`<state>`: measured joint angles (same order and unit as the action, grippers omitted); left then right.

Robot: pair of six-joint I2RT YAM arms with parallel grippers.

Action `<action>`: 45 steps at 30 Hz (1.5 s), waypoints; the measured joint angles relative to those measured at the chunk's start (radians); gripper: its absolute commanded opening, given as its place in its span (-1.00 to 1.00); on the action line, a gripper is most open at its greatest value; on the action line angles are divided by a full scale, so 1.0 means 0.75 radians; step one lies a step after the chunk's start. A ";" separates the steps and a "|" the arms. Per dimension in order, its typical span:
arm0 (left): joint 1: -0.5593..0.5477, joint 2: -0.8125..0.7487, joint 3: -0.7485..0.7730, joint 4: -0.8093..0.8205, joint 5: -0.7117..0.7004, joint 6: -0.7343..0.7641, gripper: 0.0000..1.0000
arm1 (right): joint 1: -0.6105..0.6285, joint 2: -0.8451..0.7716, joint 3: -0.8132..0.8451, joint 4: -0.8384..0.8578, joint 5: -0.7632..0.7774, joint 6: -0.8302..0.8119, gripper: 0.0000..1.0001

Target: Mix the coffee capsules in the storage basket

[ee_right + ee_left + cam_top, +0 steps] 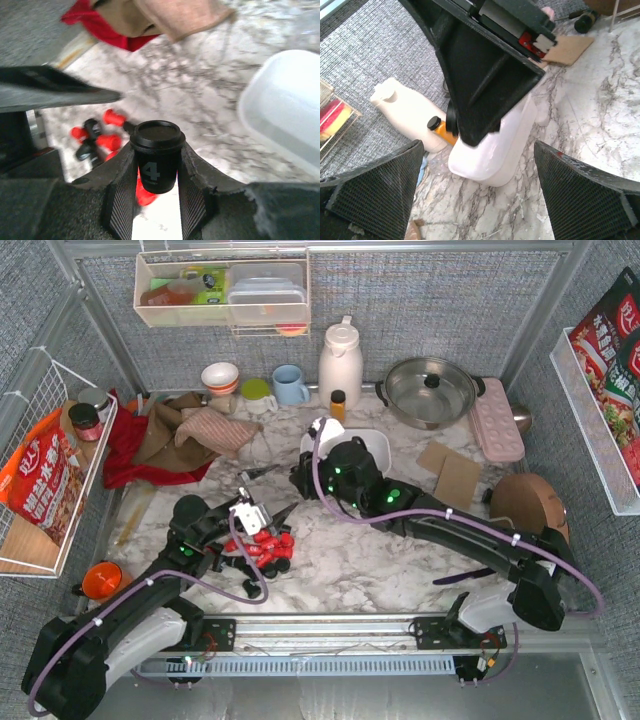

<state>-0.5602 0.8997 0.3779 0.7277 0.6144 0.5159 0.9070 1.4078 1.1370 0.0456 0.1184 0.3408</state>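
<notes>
A pile of red and black coffee capsules (262, 545) lies on the marble table, left of centre; it also shows blurred in the right wrist view (95, 137). The white storage basket (378, 443) stands behind it, mostly under my right arm, and shows in the left wrist view (495, 150) and the right wrist view (285, 110). My right gripper (157, 170) is shut on a black capsule (156, 155) marked "4", held above the table between pile and basket. My left gripper (480, 200) is open and empty, well above the table.
A white jug (340, 360), steel pot (430, 390), pink moulded tray (497, 420) and mugs (290, 385) line the back. Red and tan cloths (170, 435) lie at back left. Cardboard pieces (450, 470) and a brown lid (528, 502) lie at right. Wire racks hang on both sides.
</notes>
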 measured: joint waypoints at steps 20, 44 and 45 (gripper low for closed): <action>-0.009 0.117 0.242 -0.035 -1.346 -0.604 0.98 | -0.422 0.881 0.637 -0.164 0.185 -0.216 -0.32; -0.009 0.301 0.323 -0.300 -1.430 -0.796 0.99 | -0.389 0.526 0.307 -0.177 0.210 -0.327 0.68; -0.009 0.331 0.346 -0.337 -1.452 -0.813 0.98 | -0.390 0.477 0.254 -0.179 0.238 -0.347 0.70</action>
<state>-0.5667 1.1477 0.6373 0.4747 -0.4747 -0.0937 0.6144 1.7653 1.3277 -0.0883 0.2966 0.0807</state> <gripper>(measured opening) 0.994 0.829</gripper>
